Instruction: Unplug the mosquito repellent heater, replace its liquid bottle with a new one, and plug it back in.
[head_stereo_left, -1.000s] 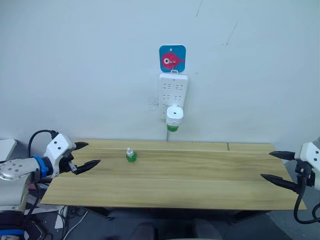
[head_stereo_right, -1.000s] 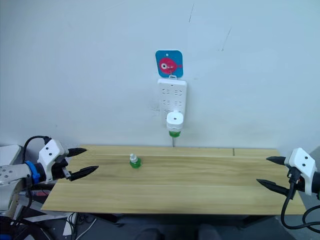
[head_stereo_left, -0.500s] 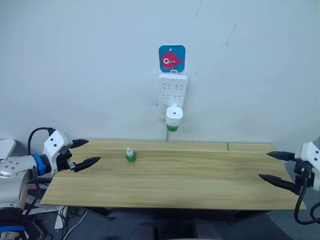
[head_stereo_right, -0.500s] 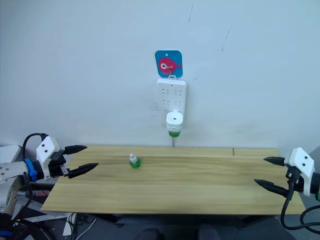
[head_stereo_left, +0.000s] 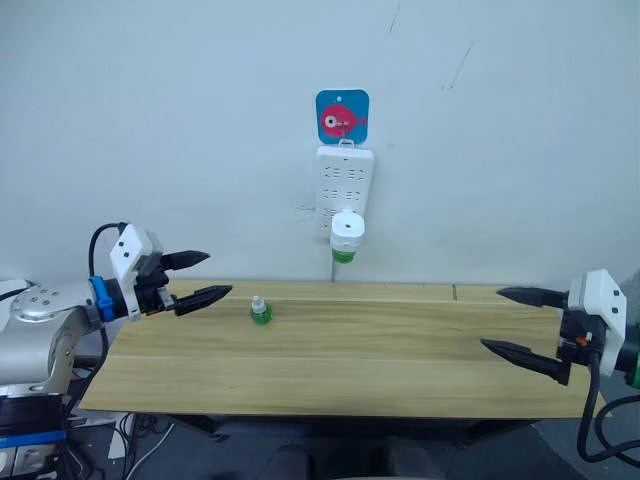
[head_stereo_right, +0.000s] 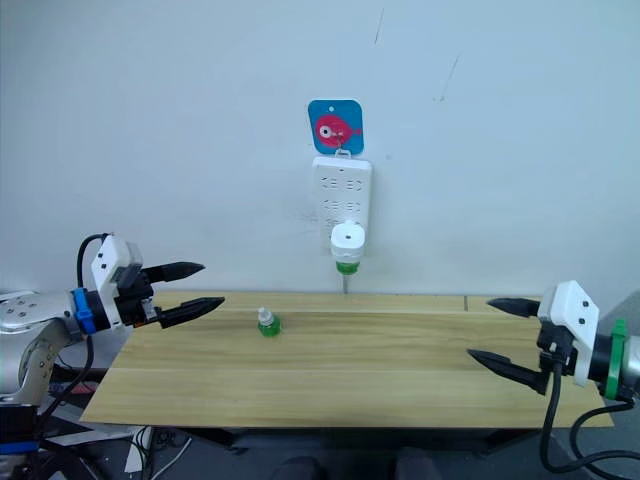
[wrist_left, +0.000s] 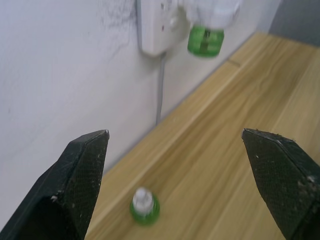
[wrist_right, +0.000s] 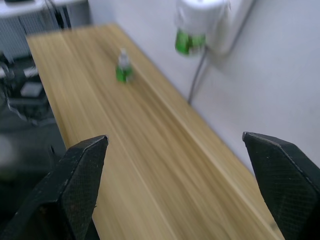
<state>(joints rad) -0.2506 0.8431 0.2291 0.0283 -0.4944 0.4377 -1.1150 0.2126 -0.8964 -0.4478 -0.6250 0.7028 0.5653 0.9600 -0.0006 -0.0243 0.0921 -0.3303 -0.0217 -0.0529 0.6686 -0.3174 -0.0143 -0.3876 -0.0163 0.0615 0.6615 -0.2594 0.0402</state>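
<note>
Two claws hang over the ends of the wooden surface (head_stereo_left: 340, 350), both spread wide with nothing between their black fingers. The left claw (head_stereo_left: 196, 279) sits at the left middle of the head view, fingertips pointing toward the centre, above the surface's left end. The right claw (head_stereo_left: 520, 322) sits at the lower right, above the surface's right end, likewise pointing inward.

The mosquito repellent heater (head_stereo_left: 348, 231) is at the centre of the frame, plugged into the bottom of a white power strip (head_stereo_left: 345, 185) that hangs upright on the wall. A green bottle (head_stereo_left: 344, 256) is fitted beneath the heater, hanging above the back edge of the surface without touching it. Above the strip is a blue square hook plate (head_stereo_left: 342, 115) with a pink fish picture. A grey cable (head_stereo_left: 333, 270) drops from the strip down behind the surface.

A second small green bottle with a white cap (head_stereo_left: 260, 311) stands upright on the surface, left of centre near its back edge. It lies to the right of the left claw's fingertips, near them but apart, and well apart from the right claw. In the left wrist view this bottle (wrist_left: 144, 205) shows between the two spread fingers (wrist_left: 80, 175).
</note>
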